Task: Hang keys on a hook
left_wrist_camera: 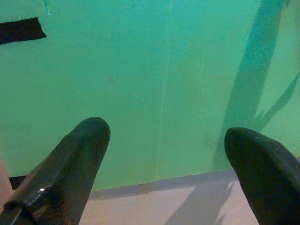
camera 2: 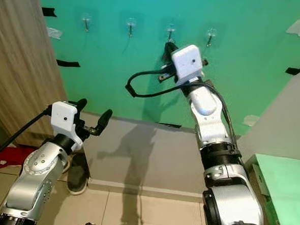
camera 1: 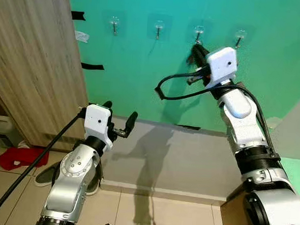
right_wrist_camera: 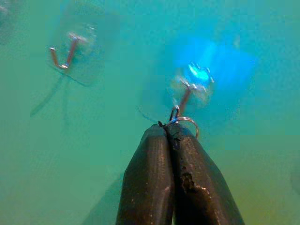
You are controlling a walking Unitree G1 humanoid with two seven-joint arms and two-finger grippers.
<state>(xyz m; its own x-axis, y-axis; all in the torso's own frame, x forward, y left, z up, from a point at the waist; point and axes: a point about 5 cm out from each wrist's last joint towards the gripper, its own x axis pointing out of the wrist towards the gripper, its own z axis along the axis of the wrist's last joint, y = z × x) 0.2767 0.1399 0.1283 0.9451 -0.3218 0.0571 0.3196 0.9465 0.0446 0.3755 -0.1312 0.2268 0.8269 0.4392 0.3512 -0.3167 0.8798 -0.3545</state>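
Observation:
Several clear adhesive hooks (camera 1: 158,27) run in a row high on the green wall. My right gripper (camera 1: 197,50) is raised against the wall just under one hook (camera 1: 198,32), third from the left. In the right wrist view the fingers (right_wrist_camera: 183,173) are pressed together on a silver key ring (right_wrist_camera: 185,123), whose loop sits at the tip of that hook (right_wrist_camera: 186,96). The keys themselves are hidden by the fingers. My left gripper (camera 1: 120,120) is held low before the wall, open, with nothing between its fingers (left_wrist_camera: 75,164).
A wooden cabinet (camera 1: 31,59) stands at the left. Black tape strips (camera 1: 91,66) mark the wall. A grey ledge (camera 1: 178,155) runs below the wall. Shoes (camera 1: 47,175) and a red cloth (camera 1: 20,158) lie on the tiled floor. A green box (camera 2: 282,192) sits at the right.

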